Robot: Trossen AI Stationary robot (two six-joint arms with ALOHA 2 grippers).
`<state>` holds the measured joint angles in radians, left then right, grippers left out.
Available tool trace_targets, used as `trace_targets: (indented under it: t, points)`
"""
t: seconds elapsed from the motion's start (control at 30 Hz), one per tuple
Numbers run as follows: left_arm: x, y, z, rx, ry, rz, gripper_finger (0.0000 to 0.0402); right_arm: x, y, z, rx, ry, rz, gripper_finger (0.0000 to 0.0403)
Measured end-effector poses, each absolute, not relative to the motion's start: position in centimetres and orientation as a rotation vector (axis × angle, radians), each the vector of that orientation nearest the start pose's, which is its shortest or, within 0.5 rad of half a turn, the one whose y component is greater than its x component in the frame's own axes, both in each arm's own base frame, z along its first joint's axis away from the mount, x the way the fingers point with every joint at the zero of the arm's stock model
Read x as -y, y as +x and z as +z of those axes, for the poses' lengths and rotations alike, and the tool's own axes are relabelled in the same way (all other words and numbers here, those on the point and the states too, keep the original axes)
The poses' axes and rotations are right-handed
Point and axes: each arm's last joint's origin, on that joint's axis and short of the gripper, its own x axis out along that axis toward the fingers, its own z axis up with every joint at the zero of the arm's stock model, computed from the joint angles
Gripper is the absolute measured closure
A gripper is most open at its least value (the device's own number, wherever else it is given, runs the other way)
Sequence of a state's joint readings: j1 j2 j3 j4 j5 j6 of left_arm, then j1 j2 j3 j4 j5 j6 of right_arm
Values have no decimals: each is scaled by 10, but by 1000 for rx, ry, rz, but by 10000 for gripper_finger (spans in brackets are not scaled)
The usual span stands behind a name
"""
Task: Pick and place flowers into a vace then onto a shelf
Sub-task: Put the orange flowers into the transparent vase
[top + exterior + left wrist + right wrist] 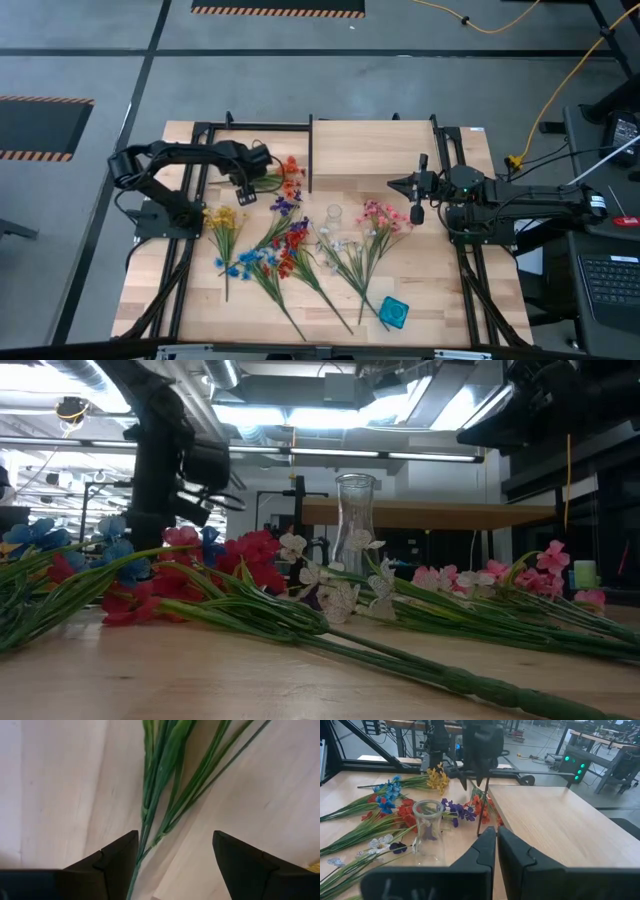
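Note:
Flowers (300, 245) lie spread over the table: yellow, purple, red, blue, white and pink sprays with long green stems. An orange spray (290, 172) lies by the shelf's left edge. Its green stems (165, 785) run between the fingers of my left gripper (175, 837), which points down, open and low over the table (246, 190). A clear glass vase (333, 215) stands upright on its base among the sprays. The shelf (375, 150) is a pale raised board at the far middle. My right gripper (393, 184) hovers shut at the shelf's near edge, holding nothing.
A teal square object (394, 312) lies near the front right. Black frame rails (190, 250) run along both sides of the table. Pink sprays (382, 215) lie just below my right gripper. Bare wood shows at the near left (160, 300).

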<state>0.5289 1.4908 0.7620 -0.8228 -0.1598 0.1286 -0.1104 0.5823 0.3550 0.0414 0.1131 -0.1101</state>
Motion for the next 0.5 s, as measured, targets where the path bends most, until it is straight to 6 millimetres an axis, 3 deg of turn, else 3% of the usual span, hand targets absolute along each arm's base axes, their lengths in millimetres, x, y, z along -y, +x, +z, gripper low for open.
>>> trace_targets:
  t: [0.5]
  points:
    - [-130, 194, 133, -1610, -169, 333, 151, 19, 145, 234, -202, -109, -212, 380]
